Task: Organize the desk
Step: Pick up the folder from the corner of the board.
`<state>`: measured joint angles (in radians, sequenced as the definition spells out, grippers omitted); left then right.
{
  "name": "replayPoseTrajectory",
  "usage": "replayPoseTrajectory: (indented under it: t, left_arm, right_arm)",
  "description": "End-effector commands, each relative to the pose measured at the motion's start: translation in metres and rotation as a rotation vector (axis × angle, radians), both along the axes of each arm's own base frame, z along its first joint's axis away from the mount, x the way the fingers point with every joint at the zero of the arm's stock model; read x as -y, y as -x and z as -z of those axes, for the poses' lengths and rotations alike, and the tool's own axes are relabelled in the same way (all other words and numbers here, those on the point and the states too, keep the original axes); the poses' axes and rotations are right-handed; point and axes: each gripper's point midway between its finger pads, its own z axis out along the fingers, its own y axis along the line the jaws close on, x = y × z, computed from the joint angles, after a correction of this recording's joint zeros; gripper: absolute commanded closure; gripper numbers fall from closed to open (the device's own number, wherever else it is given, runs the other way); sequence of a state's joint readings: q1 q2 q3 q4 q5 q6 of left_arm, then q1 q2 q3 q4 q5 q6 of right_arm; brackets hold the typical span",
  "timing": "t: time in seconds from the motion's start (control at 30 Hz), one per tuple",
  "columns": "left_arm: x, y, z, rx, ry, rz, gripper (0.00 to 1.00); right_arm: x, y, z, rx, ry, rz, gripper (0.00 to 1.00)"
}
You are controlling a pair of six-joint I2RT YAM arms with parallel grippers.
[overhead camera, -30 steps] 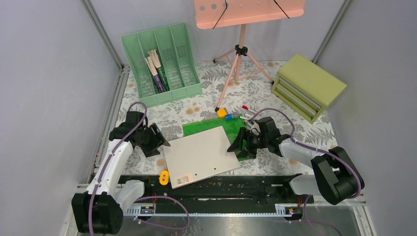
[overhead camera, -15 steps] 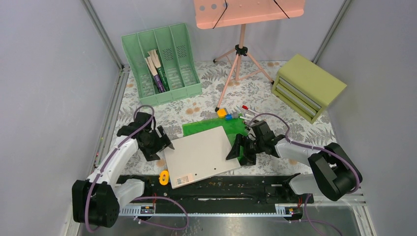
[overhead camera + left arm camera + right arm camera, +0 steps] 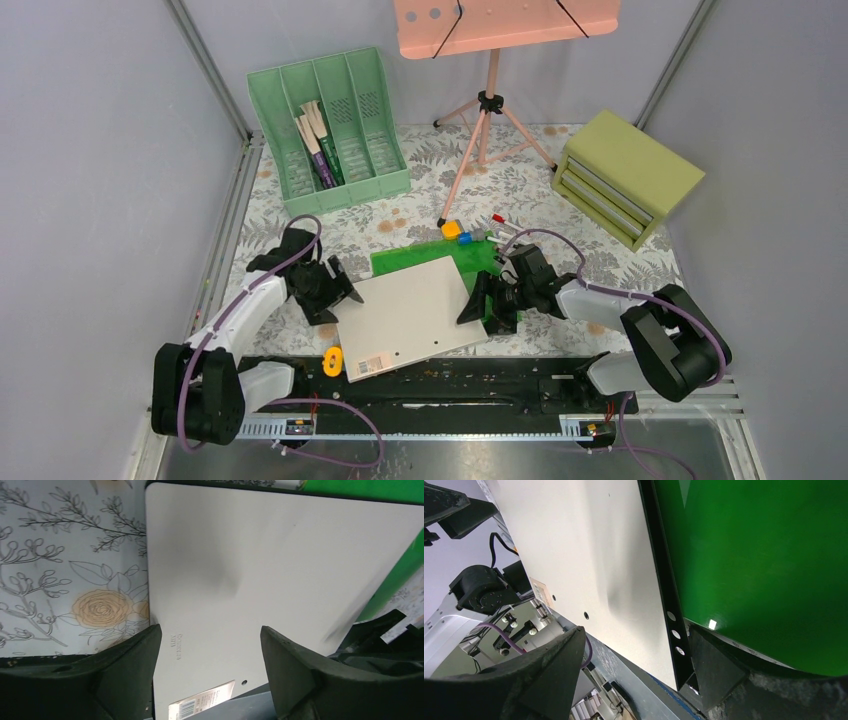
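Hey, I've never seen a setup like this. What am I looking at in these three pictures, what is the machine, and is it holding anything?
These are two robot arms bolted at the near edge of a desk covered in a flowery cloth. Each arm ends in a two-finger gripper.

The wide picture comes from a camera above and behind the arms. The other two come from cameras on the wrists, so the dark wedges at the bottom of each are that arm's own fingers.

The left gripper sits at the left edge of a white board, and the right gripper at its right edge. The board lies on a green folder. Both grippers are open and nothing is held.

Further back stand a green rack, an olive drawer box and a pink stand.
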<state>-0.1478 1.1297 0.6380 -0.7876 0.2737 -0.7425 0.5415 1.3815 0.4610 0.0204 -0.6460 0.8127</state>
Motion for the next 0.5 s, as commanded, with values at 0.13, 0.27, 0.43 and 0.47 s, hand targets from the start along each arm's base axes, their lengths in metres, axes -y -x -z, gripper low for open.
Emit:
replayPoseTrajectory:
  t: [0.13, 0.27, 0.43, 0.47]
  left_arm:
    - [0.02, -0.016, -0.025, 0.093, 0.118, 0.039, 0.3]
    - [0.026, -0.015, -0.034, 0.109, 0.155, 0.056, 0.33]
    - [0.033, -0.017, -0.049, 0.16, 0.2, 0.1, 0.35]
    - [0.034, -0.017, -0.053, 0.175, 0.208, 0.108, 0.35]
  right_arm:
    - [-0.006, -0.004, -0.004, 0.031, -0.02, -0.012, 0.19]
    - [-0.006, -0.004, -0.004, 0.035, -0.026, -0.013, 0.21]
    - [-0.007, -0.004, -0.005, 0.039, -0.034, -0.015, 0.23]
    - [-0.007, -0.004, -0.006, 0.041, -0.038, -0.016, 0.23]
